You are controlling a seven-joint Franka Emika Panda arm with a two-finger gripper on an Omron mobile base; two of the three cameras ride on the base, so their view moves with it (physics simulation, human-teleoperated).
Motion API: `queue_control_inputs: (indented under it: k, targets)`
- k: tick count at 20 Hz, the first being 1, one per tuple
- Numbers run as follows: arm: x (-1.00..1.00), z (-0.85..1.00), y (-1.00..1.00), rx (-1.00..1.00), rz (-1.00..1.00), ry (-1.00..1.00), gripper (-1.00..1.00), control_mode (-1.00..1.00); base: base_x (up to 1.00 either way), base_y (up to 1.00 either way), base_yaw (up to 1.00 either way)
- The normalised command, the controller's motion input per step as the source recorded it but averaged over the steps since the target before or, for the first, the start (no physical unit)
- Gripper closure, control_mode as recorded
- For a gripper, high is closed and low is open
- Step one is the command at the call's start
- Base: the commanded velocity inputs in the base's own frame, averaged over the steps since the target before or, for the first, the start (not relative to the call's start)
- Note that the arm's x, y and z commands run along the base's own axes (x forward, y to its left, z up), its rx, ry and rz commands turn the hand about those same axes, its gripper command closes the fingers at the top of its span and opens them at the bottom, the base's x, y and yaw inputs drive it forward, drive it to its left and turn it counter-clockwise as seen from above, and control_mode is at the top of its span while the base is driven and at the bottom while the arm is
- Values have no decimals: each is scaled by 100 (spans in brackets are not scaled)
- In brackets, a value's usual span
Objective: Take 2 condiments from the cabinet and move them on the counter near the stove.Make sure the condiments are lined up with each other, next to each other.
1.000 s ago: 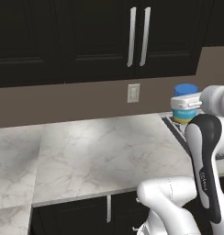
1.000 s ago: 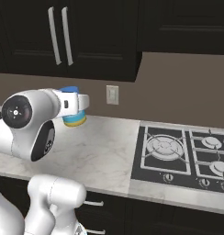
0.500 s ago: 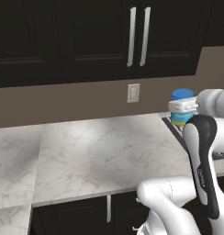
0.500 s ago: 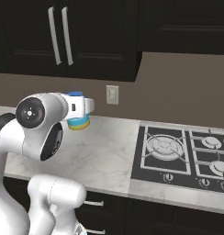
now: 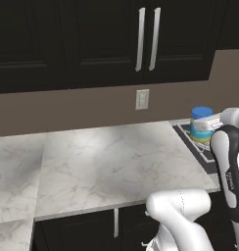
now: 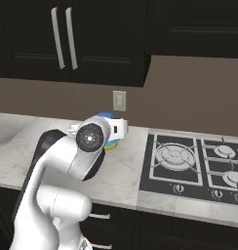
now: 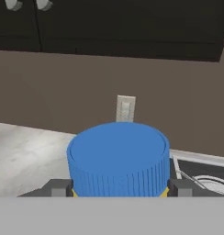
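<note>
One of the condiments, a squat jar [image 7: 118,158] with a blue lid and a yellow-and-teal body, sits between my gripper's [image 7: 118,189] two dark fingertips [image 7: 58,188], which are shut on it. The left base view shows the jar [image 5: 202,125] held upright, low over the counter [image 5: 107,162] at the stove's [image 5: 192,143] left edge. In the right base view the gripper [image 6: 115,131] and the jar [image 6: 111,143] are just left of the stove [image 6: 194,161]; I cannot tell whether the jar touches the counter [image 6: 121,173]. The cabinet [image 5: 146,39] doors are shut.
A pale wall outlet [image 6: 119,101] sits on the brown backsplash behind the jar. Black base drawers [image 6: 101,217] run under the worktop. My own white arm [image 6: 67,166] rises over the counter's front edge.
The gripper has carried the jar downward and toward the stove, closer to the counter. The grip on the jar is unchanged.
</note>
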Motion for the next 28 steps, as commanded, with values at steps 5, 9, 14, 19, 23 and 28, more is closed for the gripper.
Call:
queue_control_inputs:
  k: [5, 9, 14, 19, 23, 28]
  targets:
    - [41, -35, -47, 1, 7, 4, 100, -100, 0, 0, 0]
    - [68, -52, -24, 0, 0, 7, 100, -100, 0, 0, 0]
    - [61, -57, -2, 1, 0, 11, 100, -100, 0, 0, 0]
    - [48, -53, -11, 1, 0, 10, 100, -100, 0, 0, 0]
    - [48, -53, -19, 3, 0, 5, 100, -100, 0, 0, 0]
    - [30, -52, -18, 2, 2, 0, 100, -100, 0, 0, 0]
